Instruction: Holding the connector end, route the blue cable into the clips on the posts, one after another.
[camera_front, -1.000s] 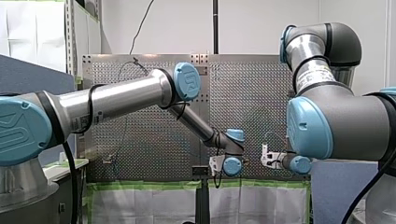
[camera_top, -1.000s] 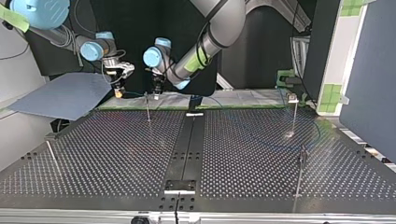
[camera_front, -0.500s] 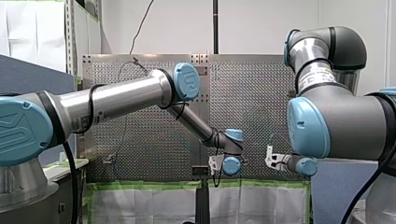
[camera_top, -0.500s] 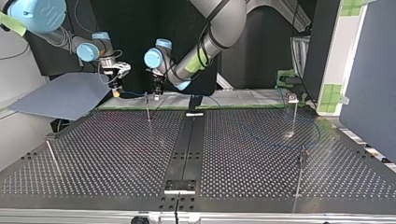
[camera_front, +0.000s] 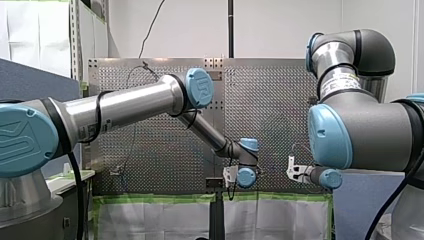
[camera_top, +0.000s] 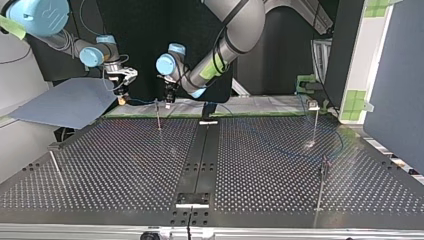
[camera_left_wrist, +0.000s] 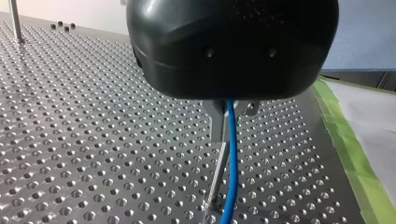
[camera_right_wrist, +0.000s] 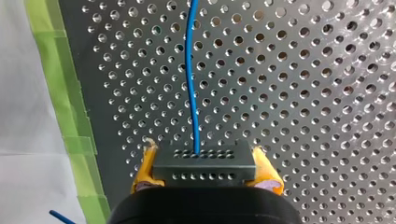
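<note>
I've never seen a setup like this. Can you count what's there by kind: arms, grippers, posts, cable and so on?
Robot arms: 2
Grippers: 2
Posts: 4
Blue cable: 1
Black connector: 1
Total: 10

Top view; clock read from the middle of the table (camera_top: 125, 165).

Obstacles:
- post (camera_top: 158, 114) at 11, my left gripper (camera_top: 168, 101) just beside it
- my right gripper (camera_top: 121, 99) at 10, clamped on the connector (camera_right_wrist: 204, 163)
- blue cable (camera_left_wrist: 232, 154) strung between the two grippers
- post (camera_top: 316, 122) at 2
- post (camera_top: 321, 185) at 4
- post (camera_top: 55, 167) at 9

Free room: middle of the table; 5 to 8.
</note>
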